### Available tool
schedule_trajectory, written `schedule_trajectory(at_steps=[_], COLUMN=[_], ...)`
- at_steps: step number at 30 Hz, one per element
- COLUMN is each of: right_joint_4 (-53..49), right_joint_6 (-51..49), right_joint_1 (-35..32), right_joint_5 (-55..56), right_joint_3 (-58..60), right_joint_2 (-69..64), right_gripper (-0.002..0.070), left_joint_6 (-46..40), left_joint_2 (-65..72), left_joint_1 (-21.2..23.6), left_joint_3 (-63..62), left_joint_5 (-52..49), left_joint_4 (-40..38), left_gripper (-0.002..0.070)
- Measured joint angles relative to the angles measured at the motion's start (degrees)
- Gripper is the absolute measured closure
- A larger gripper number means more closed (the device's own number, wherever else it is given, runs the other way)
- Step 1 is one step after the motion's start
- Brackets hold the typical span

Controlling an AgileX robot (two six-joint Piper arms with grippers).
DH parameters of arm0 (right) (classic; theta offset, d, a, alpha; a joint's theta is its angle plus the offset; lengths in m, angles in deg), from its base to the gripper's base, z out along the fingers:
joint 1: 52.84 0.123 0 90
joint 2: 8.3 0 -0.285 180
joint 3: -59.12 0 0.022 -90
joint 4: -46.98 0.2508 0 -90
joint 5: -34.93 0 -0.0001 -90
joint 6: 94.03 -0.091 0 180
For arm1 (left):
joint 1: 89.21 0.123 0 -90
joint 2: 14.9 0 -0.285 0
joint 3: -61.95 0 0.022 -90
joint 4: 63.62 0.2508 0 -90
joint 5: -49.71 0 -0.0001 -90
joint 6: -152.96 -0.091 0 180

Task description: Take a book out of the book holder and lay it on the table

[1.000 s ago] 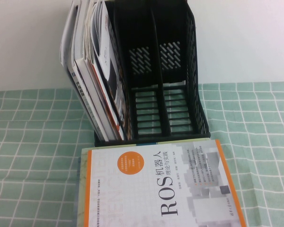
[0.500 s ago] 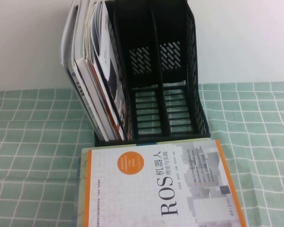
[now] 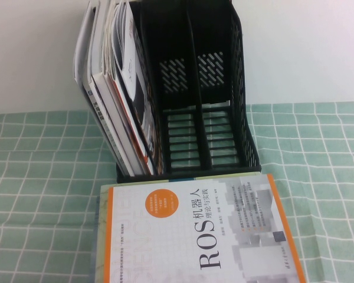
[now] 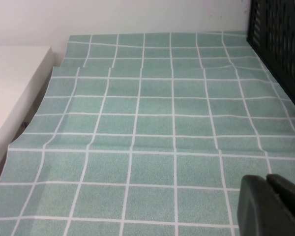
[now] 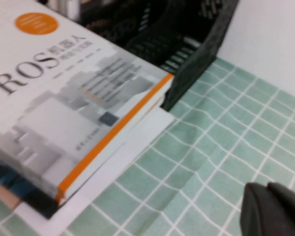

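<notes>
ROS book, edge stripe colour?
Orange, along the book's edge; clearest in the right wrist view.

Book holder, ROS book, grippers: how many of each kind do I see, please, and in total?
Book holder: 1, upright on the table.
ROS book: 1, flat before the holder.
Grippers: 2, left gripper over bare table, right gripper beside the book.
Total: 4

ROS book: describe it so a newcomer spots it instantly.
Find the black book holder at the back of the green checked table. Directly before it lies the book, flat on another book. Unlike the magazines standing in the holder, it shows big black "ROS" lettering and an orange circle.
</notes>
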Motion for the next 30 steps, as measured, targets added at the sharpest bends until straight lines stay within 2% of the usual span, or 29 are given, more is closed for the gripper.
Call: schedule_trajectory(at_steps=[5,10,13,18,26,30], right_joint_4=[0.37,0.46,2.73,8.52,12.47,12.75], right_joint_6=[-1.74,0.16,1.92,5.83,7.79,7.90], right_joint_1=[-13.54,-29.66,-36.70,-41.30,-41.63,-41.63], right_joint_5=[5.21,19.24,23.89,23.92,14.40,13.42], right_joint_3=[2.80,9.84,13.79,18.63,19.87,19.87], right_joint_2=[0.04,3.72,8.11,11.99,11.99,11.99], right_gripper=[0.0678,0.0678,0.0678,0.0678,0.0678,0.0678], left_joint_6=[0.00,0.00,0.00,0.00,-0.11,-0.11], left_joint_2=[0.00,0.00,0.00,-0.09,-0.09,-0.09], left_joint_1=[0.00,0.00,0.00,0.00,0.00,0.00], left_joint_3=[0.00,0.00,0.00,0.00,0.00,0.00], left_joint_5=[0.00,0.00,0.00,0.00,0.00,0.00], left_joint_4=[0.00,0.00,0.00,0.00,-0.12,-0.12], left_gripper=[0.0678,0.0678,0.0678,0.0678,0.0678,0.0678])
